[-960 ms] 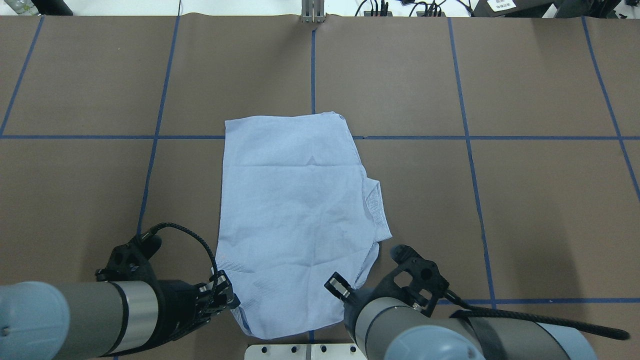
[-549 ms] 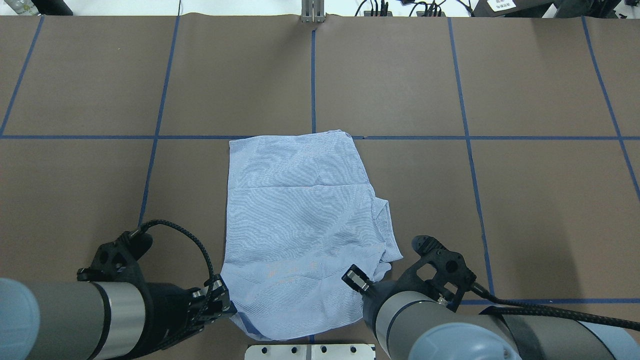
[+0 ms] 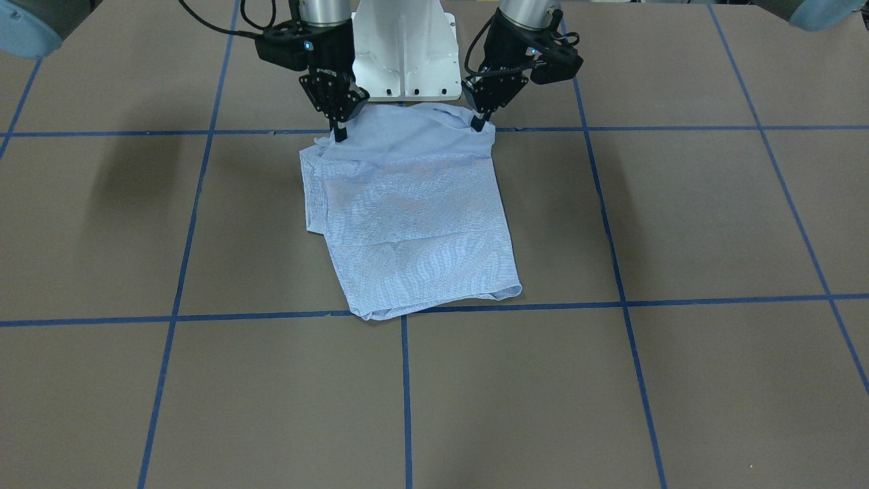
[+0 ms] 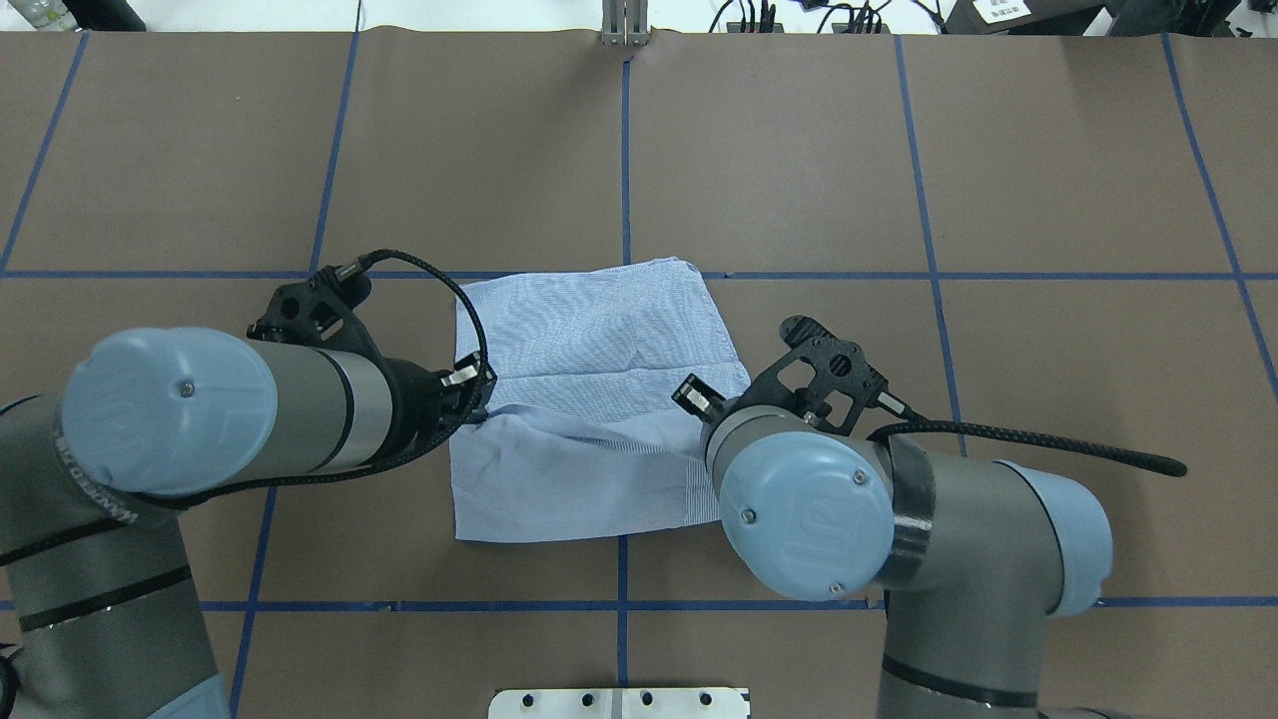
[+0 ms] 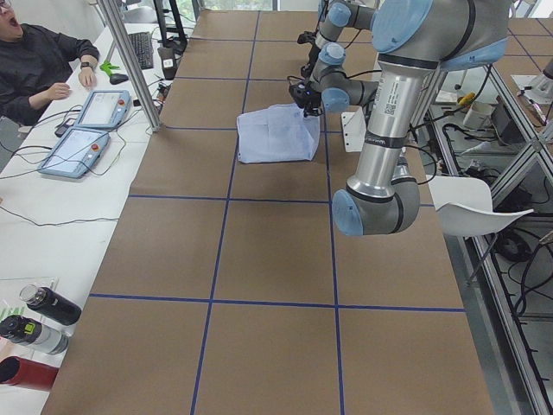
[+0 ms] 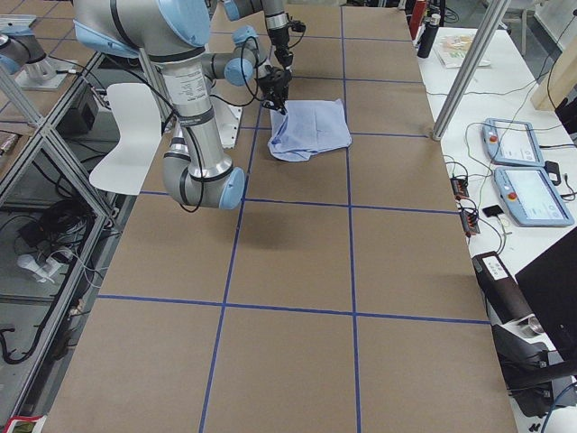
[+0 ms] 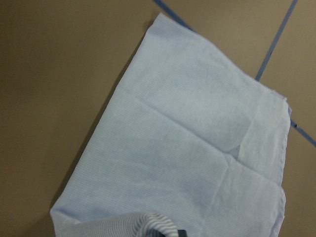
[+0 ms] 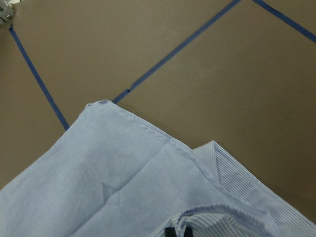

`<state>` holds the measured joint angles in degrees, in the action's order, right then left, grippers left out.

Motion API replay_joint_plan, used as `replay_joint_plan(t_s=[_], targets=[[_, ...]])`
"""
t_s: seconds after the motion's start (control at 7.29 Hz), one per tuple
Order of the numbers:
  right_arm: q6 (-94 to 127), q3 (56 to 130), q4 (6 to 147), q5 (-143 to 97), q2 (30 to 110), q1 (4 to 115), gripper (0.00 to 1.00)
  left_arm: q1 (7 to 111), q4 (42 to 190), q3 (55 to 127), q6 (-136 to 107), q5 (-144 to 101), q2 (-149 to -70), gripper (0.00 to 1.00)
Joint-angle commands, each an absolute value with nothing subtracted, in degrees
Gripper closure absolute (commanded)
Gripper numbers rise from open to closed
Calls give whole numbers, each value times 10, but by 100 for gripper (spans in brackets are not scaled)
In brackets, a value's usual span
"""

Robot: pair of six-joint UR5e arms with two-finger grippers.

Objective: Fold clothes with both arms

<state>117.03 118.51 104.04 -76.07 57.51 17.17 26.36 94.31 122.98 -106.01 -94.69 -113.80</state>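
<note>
The blue shirt (image 3: 414, 217) lies folded on the brown table (image 3: 679, 224), near the middle and close to the robot's side. Its far end sits flat by a blue tape line (image 3: 611, 301). The end close to the robot is lifted off the table.

The left gripper (image 3: 479, 123) is pinched tight on one corner of that lifted edge. The right gripper (image 3: 339, 132) is pinched tight on the other corner. Both hang well above the table, with the cloth stretched between them.

From above, the raised edge runs across the shirt (image 4: 589, 340) from one gripper to the other, and the flat part shows on the far side of it.

The left wrist camera looks down on the flat shirt (image 7: 187, 128), with a bit of striped cloth bunched at the bottom by the fingers. The right wrist camera shows the same kind of bunch, plus a corner of the shirt (image 8: 113, 173) beside a tape line.

On the white side table lie a black bottle (image 5: 50, 304) and a red bottle (image 5: 26, 373). I cannot tell what is in them.
</note>
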Motion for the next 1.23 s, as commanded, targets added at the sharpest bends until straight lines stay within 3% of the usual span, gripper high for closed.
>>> replay_joint_plan(t_s=[0.0,0.27,0.96,1.1], targets=[[1122,1111,1013,-762,549,208,100,293,944,1175,-1009,-930,-1154,100],[1088,1009,923,-766,522,232,100,302,951,1118,-982,-919,-1178,100],[1019,885,825,-823,492,289,100,328,1072,941,-883,-901,-1224,100],[1017,851,819,-830,463,297,68,329,1084,927,-882,-901,-1234,100]])
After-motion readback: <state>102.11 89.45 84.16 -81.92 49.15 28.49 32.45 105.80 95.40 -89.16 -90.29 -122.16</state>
